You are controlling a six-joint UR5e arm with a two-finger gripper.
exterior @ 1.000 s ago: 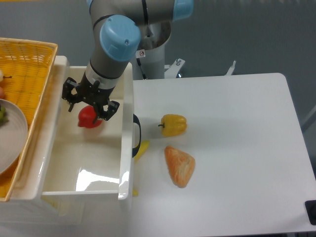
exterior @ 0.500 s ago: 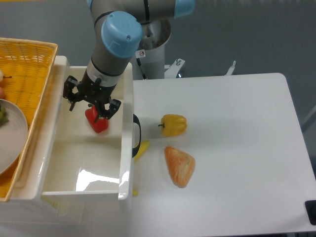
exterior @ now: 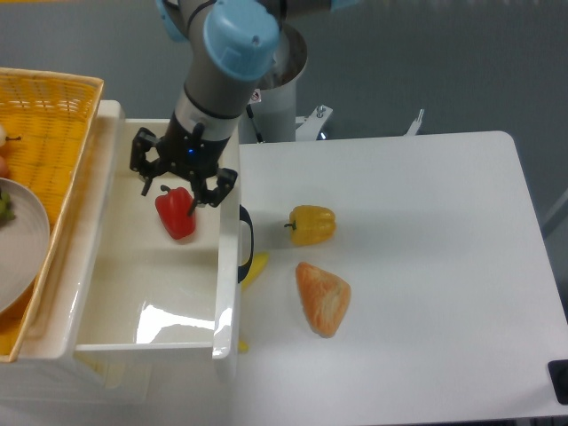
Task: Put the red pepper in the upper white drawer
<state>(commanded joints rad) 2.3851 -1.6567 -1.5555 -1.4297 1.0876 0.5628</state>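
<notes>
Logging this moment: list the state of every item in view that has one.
Glossy red bell pepper: lying inside the drawer, released.
Large white plastic drawer: pulled open.
Two-finger gripper: open, above the pepper.
Yellow pepper: on its side on the table.
Orange wedge: flat on the table.

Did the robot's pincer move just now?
Yes. The pincer shifted right, toward the handle-side wall of the upper white drawer, leaving the red pepper lying inside.
</notes>
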